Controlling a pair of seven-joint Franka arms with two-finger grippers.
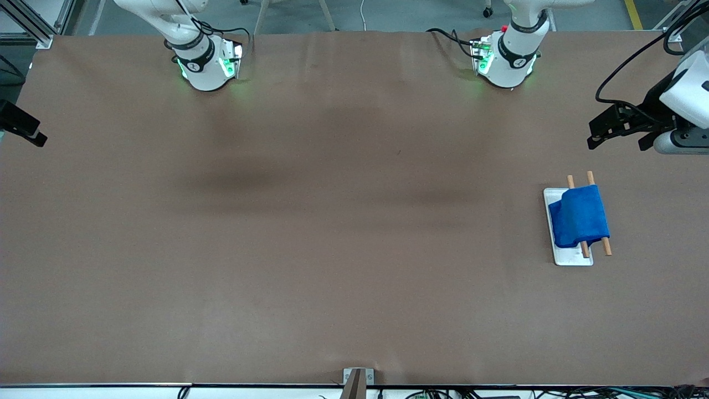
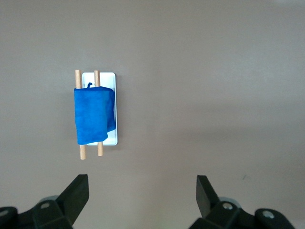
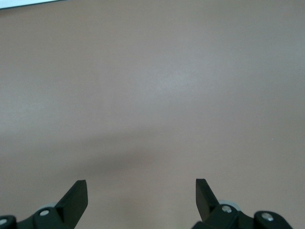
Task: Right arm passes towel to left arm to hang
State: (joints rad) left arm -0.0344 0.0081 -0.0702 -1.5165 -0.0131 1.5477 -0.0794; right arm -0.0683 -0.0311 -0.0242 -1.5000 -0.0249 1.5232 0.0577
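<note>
A: Give me the count first.

B: One towel [image 1: 579, 216], one white tray [image 1: 570, 258], two wooden rods [image 1: 606, 246], two arms, all on one brown tabletop [image 1: 332, 249].

A: Where is the towel?

B: Draped over both rods above the tray, toward the left arm's end of the tabletop. Nothing grips it. The rod ends stick out past the cloth on both sides.

A: How does it look?

B: Small, bright blue, soft and a little rumpled. In the left wrist view it hangs as a rough rectangle across the rods, one side folding down onto the tray, with a small loop [image 2: 88, 85] poking up at one corner.

A: And the left pincer [image 1: 620, 136]?

B: Up in the air over bare tabletop at the left arm's end, well apart from the towel. Its fingers [image 2: 76, 193] stand spread wide with nothing between them; the left wrist view looks down on the tray from there.

A: The right pincer [image 1: 22, 130]?

B: At the edge of the front view, over the right arm's end of the tabletop. Its fingers [image 3: 76, 195] are also spread wide and empty, with only bare brown surface under them.
</note>
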